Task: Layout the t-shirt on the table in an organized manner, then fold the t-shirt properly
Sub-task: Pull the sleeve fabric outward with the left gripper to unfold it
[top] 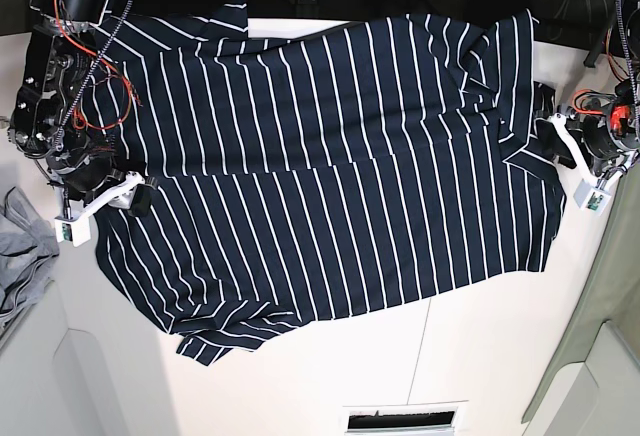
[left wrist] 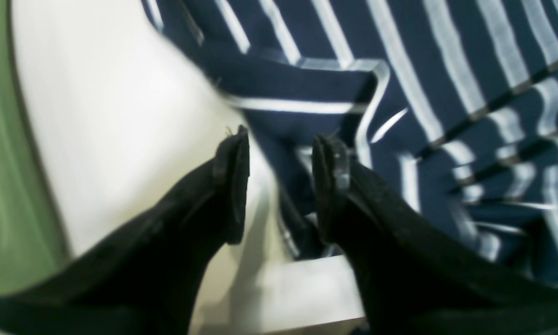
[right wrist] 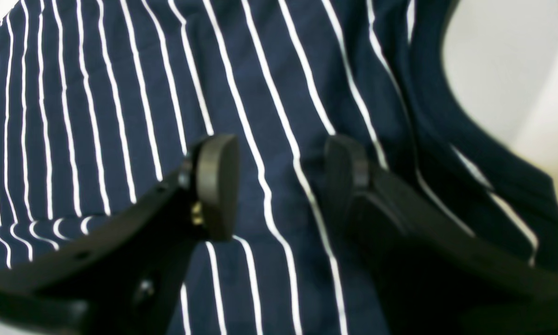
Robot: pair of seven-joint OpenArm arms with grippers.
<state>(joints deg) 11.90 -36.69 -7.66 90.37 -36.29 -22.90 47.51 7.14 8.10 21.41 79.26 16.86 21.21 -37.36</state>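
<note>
The t-shirt (top: pixel 320 166) lies spread across the worktop (top: pixel 480 356), rumpled at both ends. The left hand (left wrist: pixel 279 186) hovers part open over its bunched edge; the right hand (right wrist: pixel 279 186) hovers part open above flat stripes, holding nothing. Pinching stacked layers would likely drag wrinkles.

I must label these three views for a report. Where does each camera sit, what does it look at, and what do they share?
Left wrist: sits on the left arm, looks past the open left hand at the t-shirt edge and the table.
Right wrist: sits on the right arm, looks past the open right hand at striped fabric.
Base: overhead, looks down at the whole shirt; right arm on image left, left arm on image right.
Shared: all three show the t-shirt and table.
</note>
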